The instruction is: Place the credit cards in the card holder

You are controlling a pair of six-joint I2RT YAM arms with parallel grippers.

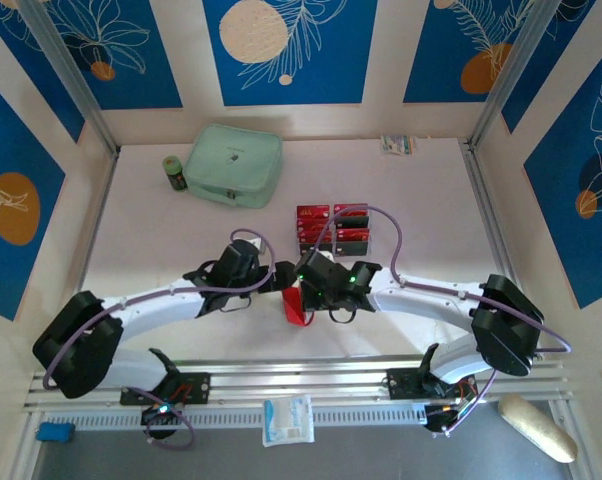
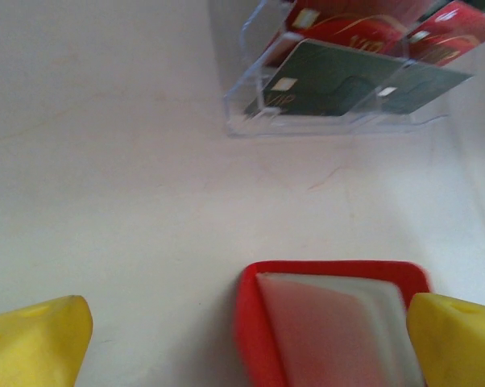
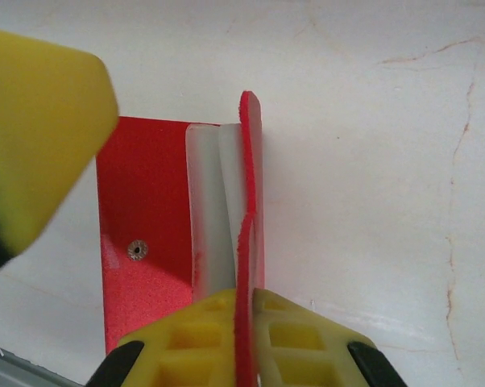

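Wallet open, one flap clamped between right gripper fingers. Left gripper fingers wide apart, wallet between them. Cards just beyond.

Red card holder open now, one flap raised on edge, pale pockets showing; red-and-dark credit cards lie in rows just beyond it.

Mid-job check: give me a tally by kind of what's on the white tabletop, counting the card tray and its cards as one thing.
Red wallet: 1
Clear card tray: 1
Mint-green zip case: 1
Small dark green jar: 1
Small packet at the far edge: 1
Total: 5
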